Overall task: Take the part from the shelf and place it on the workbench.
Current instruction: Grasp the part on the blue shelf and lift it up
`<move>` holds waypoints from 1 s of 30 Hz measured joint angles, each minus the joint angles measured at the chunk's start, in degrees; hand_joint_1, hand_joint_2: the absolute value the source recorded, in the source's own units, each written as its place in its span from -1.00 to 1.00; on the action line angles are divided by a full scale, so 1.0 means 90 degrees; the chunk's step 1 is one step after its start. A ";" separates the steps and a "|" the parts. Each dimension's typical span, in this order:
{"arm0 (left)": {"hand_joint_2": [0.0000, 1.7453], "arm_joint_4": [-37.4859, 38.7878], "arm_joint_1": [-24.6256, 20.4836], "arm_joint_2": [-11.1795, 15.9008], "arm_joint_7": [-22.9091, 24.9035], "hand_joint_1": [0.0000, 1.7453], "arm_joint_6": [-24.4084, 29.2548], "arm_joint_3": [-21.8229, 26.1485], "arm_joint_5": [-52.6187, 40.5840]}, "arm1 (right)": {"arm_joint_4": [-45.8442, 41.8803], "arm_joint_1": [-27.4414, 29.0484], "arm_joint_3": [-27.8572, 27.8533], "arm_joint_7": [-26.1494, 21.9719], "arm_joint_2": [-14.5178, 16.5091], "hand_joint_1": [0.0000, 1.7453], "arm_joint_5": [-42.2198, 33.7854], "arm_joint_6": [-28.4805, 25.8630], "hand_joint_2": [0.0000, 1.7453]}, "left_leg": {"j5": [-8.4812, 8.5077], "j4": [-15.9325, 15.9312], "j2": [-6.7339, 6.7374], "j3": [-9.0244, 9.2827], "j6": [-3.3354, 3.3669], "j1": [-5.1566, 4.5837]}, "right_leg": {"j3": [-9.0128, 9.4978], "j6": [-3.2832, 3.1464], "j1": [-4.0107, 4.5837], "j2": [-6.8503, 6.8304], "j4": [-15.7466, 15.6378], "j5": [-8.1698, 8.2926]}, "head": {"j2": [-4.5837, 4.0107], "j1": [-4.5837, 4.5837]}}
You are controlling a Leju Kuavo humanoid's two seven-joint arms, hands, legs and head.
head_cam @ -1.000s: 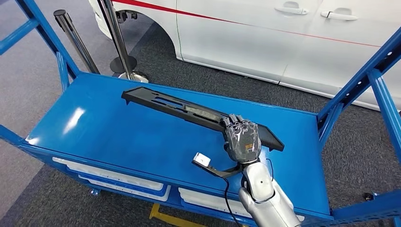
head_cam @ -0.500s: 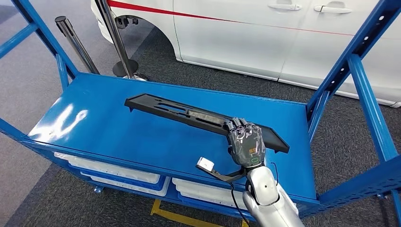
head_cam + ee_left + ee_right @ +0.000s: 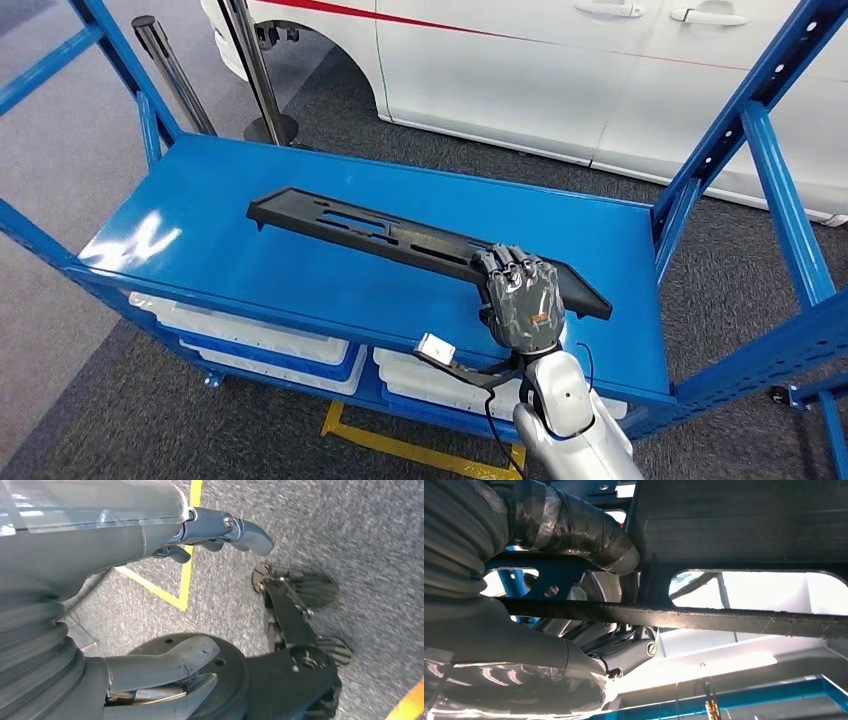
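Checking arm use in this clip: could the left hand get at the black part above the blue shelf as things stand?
Probably not straight away. The left hand hangs low over the grey floor, while the black part is up above the blue shelf, already gripped by the right hand.

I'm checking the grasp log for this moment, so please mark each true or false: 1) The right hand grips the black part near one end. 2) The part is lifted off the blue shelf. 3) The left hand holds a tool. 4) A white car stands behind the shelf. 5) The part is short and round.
1) True: the right hand grips the part near its end.
2) True: it slants above the shelf.
3) False: the left hand holds nothing, its fingers apart above the floor.
4) True: the car is behind.
5) False: it is long, flat and slotted.
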 joint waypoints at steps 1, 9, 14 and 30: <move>1.00 0.0000 0.0000 0.0000 0.0000 -1.00 0.0000 0.0000 0.0000 | 0.0000 0.0000 0.0000 0.0000 0.0000 1.00 0.0000 0.0000 1.00 | 0.0000 0.0000 0.0000 0.0000 0.0000 0.0000 | 0.0000 0.0000 0.0000 0.0000 0.0000 0.0000 | 0.0000 0.0000; 1.00 0.0000 -0.0015 -0.0002 -0.0045 -1.00 -0.0030 0.0032 0.0009 | -0.0421 0.0059 0.0213 -0.0244 -0.0134 1.00 -0.0378 0.0100 1.00 | 0.0388 -0.0010 0.0075 -0.0413 0.0151 0.0044 | -0.0097 0.0051 -0.0009 0.0029 0.1002 -0.0932 | 0.0000 0.0007; 1.00 0.0000 -0.0021 -0.0003 -0.0082 -1.00 -0.0050 0.0117 0.0012 | -0.0931 0.0085 0.0522 -0.0489 -0.0254 1.00 -0.0979 0.0322 1.00 | 0.0818 0.0112 0.0066 -0.0890 -0.0053 0.0022 | 0.0874 -0.0113 0.0061 0.0034 -0.0063 -0.0864 | 0.0000 0.0001; 1.00 0.0000 -0.0087 0.0048 -0.0342 -1.00 -0.0131 0.0153 0.0015 | -0.1418 0.0143 0.0748 -0.1018 -0.0383 1.00 -0.1962 0.0643 1.00 | -0.0173 -0.0074 0.0290 0.0225 -0.0041 -0.0018 | -0.0027 -0.0082 0.0045 -0.0261 -0.0031 -0.0020 | 0.0000 -0.0012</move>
